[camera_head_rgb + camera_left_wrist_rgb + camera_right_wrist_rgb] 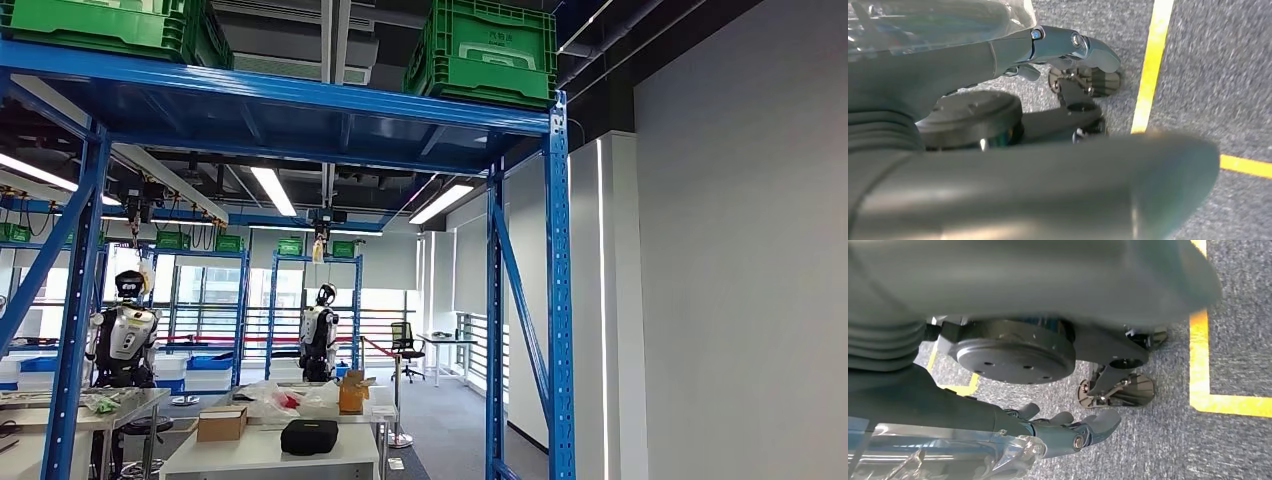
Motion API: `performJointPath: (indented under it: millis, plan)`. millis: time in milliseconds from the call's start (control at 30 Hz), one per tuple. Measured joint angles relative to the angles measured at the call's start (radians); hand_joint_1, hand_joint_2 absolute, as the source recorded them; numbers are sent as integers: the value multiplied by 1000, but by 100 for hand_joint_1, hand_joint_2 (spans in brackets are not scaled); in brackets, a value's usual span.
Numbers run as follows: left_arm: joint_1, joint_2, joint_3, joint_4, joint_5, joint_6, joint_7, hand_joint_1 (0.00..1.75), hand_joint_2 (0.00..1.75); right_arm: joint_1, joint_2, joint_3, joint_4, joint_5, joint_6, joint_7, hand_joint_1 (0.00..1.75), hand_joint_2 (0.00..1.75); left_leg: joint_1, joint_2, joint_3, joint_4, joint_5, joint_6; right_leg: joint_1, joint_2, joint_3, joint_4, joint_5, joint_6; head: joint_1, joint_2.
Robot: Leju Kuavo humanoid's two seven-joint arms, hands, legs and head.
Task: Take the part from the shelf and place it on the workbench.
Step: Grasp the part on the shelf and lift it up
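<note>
A: Starting with the left robot hand [998,60]?

B: Hangs low over the grey carpet floor [1208,75], near a yellow line [1150,65]. Fingers [1068,42] stretched out, well off the thumb, gripping nothing between them.

A: And the right robot hand [1048,432]?

B: Much the same: hangs over the carpet, fingers [1098,422] loosely spread, clasping nothing. Worth noting a clear film [948,460] along the far side of those fingers, and likewise on the left [948,20]. Cannot tell whether a cover or a bag.

A: Moving outward, then?

B: Facing the blue shelf [300,105] from below its top tier. Carries one green crate [490,50] at the right end of that tier, just above the corner post, and another green crate [100,25] toward the left end.

A: Locating the part?

B: Cannot pick it out. Possibly inside a crate, but hidden if so.

A: Judging progress?

B: Looks like the very start. Nothing taken, nothing placed. Leaves the reach to the shelf, the grasp, the carry and the set-down on a table [260,450], seen beyond the shelf.

A: Heading and long axis of the part?

B: Cannot say either without sight of it.
</note>
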Motion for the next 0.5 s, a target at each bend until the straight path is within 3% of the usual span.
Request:
performJointPath:
  millis: [233,500]
  plan:
    - [-30,3,-157,0,114,36,13,0,0,-35,-53,118,-1,-47,-98,34,0,0,0,0,0,0,0,0,0,0,0,0,0,0,0,0]
    - [-60,4,-322,0,210,61,14,0,0,-39,-140,159,-64,76,-178,138,0,0,0,0,0,0,0,0,0,-1,0,0,0,0,0,0]
